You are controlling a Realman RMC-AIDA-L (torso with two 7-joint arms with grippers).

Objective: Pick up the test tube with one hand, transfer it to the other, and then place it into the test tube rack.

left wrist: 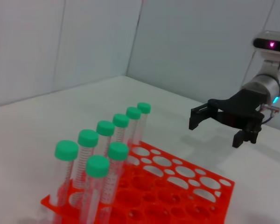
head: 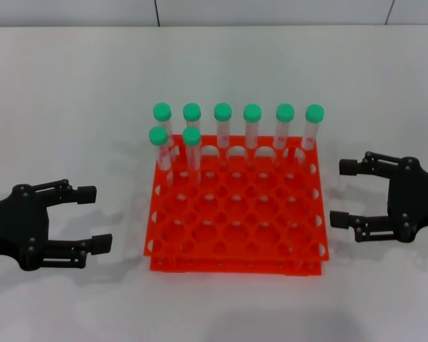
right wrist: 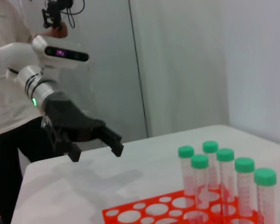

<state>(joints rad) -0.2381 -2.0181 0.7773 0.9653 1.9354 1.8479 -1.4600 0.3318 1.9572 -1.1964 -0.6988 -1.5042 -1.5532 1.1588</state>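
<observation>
The orange-red test tube rack (head: 260, 251) stands in the middle of the white table. Several test tubes (head: 192, 146) with green caps stand upright in it, one row along the far edge and two more in the second row at the left end. No tube lies loose on the table or sits in a hand. My left gripper (head: 93, 218) hovers low just left of the rack, open and empty. My right gripper (head: 344, 192) is just right of the rack, also open and empty. The left wrist view shows the right gripper (left wrist: 215, 132) beyond the rack (left wrist: 186, 186).
White table (head: 71, 92) runs all around the rack, with a pale wall behind it. In the right wrist view, the left gripper (right wrist: 95, 153) hangs past the rack (right wrist: 149, 212), and a person in a light shirt (right wrist: 4, 70) stands behind it.
</observation>
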